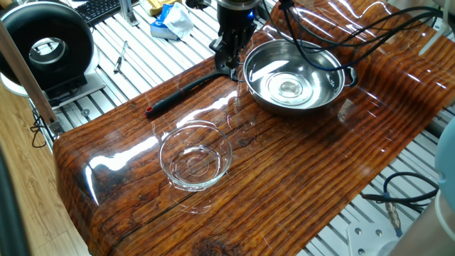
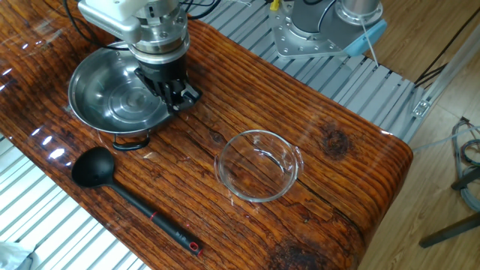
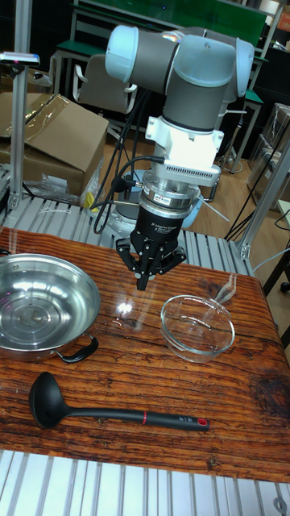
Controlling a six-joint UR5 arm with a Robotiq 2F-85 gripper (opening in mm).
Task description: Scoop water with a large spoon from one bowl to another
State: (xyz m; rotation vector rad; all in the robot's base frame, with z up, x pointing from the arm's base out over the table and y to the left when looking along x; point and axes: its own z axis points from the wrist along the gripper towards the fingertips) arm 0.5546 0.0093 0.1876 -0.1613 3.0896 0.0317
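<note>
The large spoon (image 1: 183, 91) lies flat on the wooden table beside the steel bowl, its cup (image 2: 92, 166) towards that bowl and its red tip (image 3: 201, 422) pointing away. The shiny steel bowl (image 1: 321, 65) holds water (image 1: 288, 87), seen as faint glints. The clear glass bowl (image 1: 195, 129) stands apart, nearer the table's middle. My gripper (image 2: 180, 97) hangs above the table by the steel bowl's rim (image 2: 88, 88), between both bowls in the tall fixed view. It is shut with nothing in it, well above the spoon (image 3: 113, 414).
Black cables (image 1: 313, 35) drape over the steel bowl's far side. Off the table lie a round black device (image 1: 46, 46), a keyboard (image 1: 99, 8) and a blue-white bag (image 1: 170, 21). The arm's base (image 2: 322, 26) stands behind the table, near a cardboard box (image 3: 48, 137).
</note>
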